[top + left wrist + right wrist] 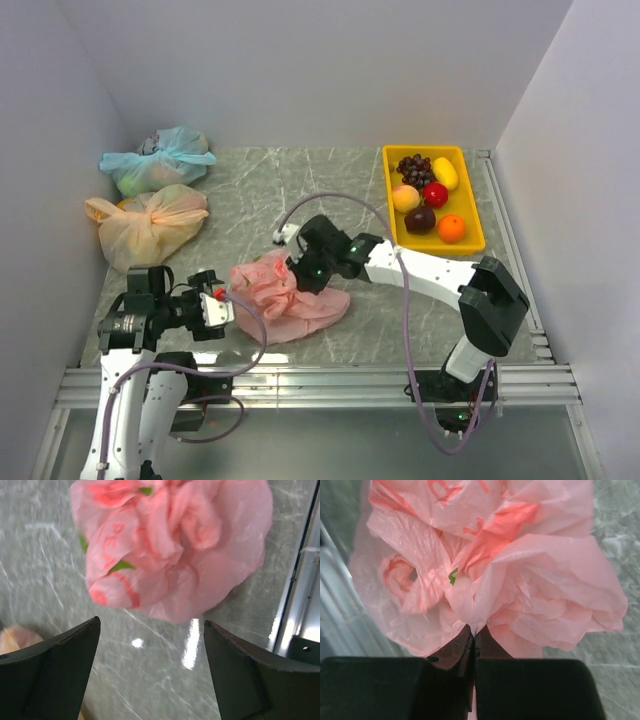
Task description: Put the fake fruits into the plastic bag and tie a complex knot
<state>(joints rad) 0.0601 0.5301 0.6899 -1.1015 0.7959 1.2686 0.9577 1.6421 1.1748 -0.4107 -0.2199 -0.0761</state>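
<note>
Two claws are at work, and only one has a hold. The right claw (474,636) is pressed together on a pinch of the plastic bag (290,300), with a thin fold of film between its fingers. The rest of the bag billows out just ahead of that claw in a crumpled heap on the tabletop (250,190). The left claw (151,624) stands with its fingers wide apart and nothing between them. The bag's edge lies just ahead of it, apart from both fingers.

The fake fruits (428,195) sit in a yellow tray (478,243) well behind the right claw, and none shows inside the bag.

The bag looks very light, limp and slippery. It is thin film that will crumple, slide through a loose grip and cling to itself rather than hold a shape. A pinch on one layer will likely lift only that layer, so the mouth should open only if each claw takes a separate edge. The best holds are probably the loop handles or the rim of the mouth, but they are lost in the folds and I cannot pick them out. The fruits look hard, smooth and round, so they are likely to roll or squirt out of a narrow grip. The knobbly grape bunch (414,168) should be easier to take.
</note>
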